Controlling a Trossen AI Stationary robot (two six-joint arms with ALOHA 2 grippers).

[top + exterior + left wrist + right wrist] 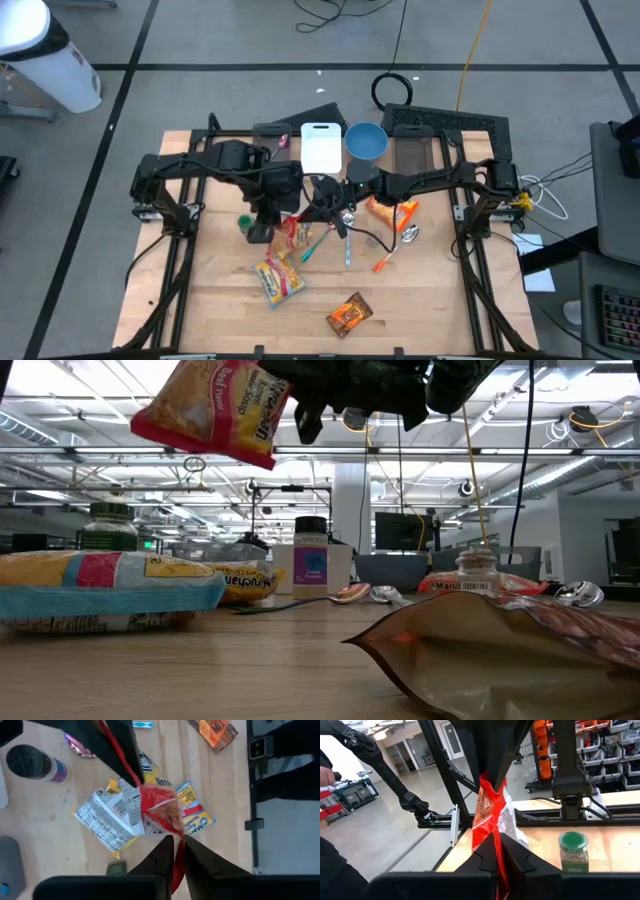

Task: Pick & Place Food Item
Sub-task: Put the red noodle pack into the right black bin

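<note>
Two hands are meeting over the middle of the desk (430, 300), and it looks like a handover of the noodle packet (297, 231).

From above, the left arm is reaching in from the left of the frame and the right arm from the right. The left hand (283, 222) and the right hand (322, 192) are coming together just left of the centre. The packet is hanging between them, above the desk, and only a small bit of it is showing.

From desk height, the noodle packet (208, 408) is hanging tilted in the upper left of the frame, well above the wood. Dark arm parts are sitting next to it at the top.

In the left wrist view, the left hand (176, 851) is at the bottom middle, and its fingers are lying close together on the red edge of the packet (161, 811).

In the right wrist view, the right hand (496, 854) is at the bottom middle, and its fingers are pinching tight on the red end of the packet (492, 812).

To do this step well, I think the right hand should be holding firm before the left hand is letting go. The left fingers should be opening slowly. Neither arm should be pulling hard, because the thin wrapper could be tearing or slipping out.
</note>
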